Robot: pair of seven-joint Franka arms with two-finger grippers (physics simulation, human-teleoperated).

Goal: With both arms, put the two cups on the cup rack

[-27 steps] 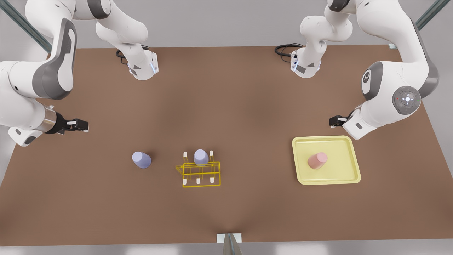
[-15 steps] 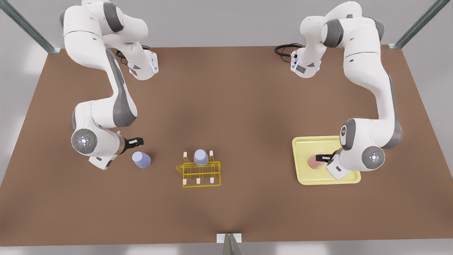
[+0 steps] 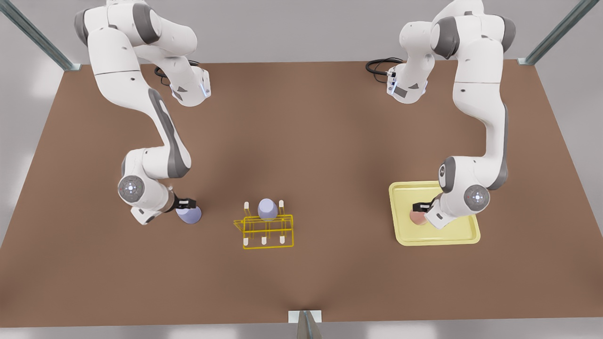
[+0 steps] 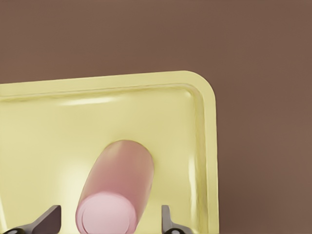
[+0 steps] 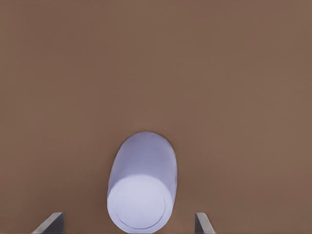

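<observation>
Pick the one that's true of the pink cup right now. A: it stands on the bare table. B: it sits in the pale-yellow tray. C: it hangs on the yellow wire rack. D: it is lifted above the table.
B: the pink cup rests on the floor of the pale-yellow tray, between the open fingers of the left claw.

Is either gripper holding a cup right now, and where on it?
Neither. The left gripper is open around the pink cup; the right gripper is open around the lavender cup.
</observation>
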